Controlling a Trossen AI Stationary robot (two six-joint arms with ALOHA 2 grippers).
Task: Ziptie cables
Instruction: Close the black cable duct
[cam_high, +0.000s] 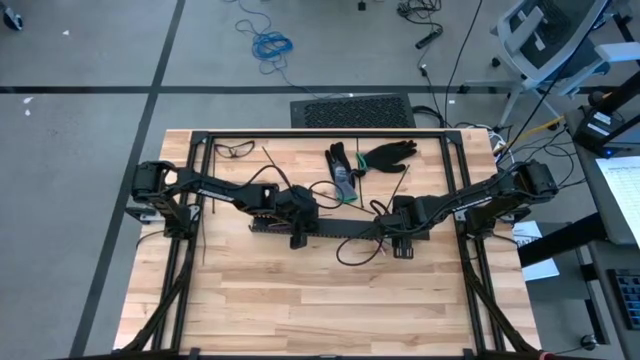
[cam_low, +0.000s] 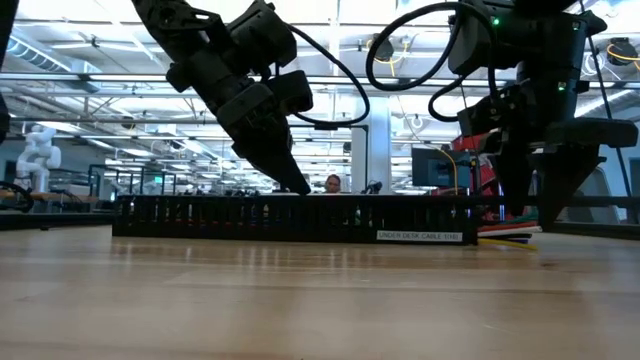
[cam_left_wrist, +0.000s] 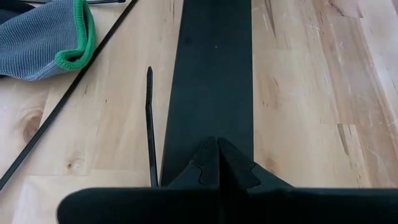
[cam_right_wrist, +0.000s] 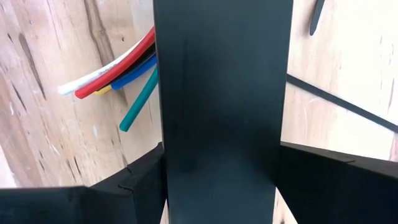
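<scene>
A long black slotted rail (cam_high: 330, 229) lies across the table's middle. My left gripper (cam_high: 298, 232) is shut and slants down, its tips over the rail's top (cam_left_wrist: 214, 74) well in from the left end. My right gripper (cam_high: 405, 245) points down at the rail's right end, one finger on each side of it. The cables' coloured ends (cam_right_wrist: 118, 78) stick out beside the rail there and rest on the wood (cam_low: 508, 236). Two zipties lie on the table by the rail, one (cam_left_wrist: 150, 124) alongside it and another (cam_left_wrist: 62, 99) lying aslant. My left gripper's shut fingertips (cam_left_wrist: 217, 158) come slanting down from the table's left onto the rail's flat top; whether they touch it, I cannot tell. My right gripper has the rail's two long sides (cam_right_wrist: 160, 143) between its fingers (cam_right_wrist: 140, 183), from above and across the rail. The rail rests on the table.
A grey glove with a green cuff (cam_left_wrist: 50, 31) and a black glove (cam_high: 388, 154) lie behind the rail. Spectacles (cam_high: 235, 150) sit at the far left. A black frame (cam_high: 320, 133) rims the table. Bare wood lies toward the near edge.
</scene>
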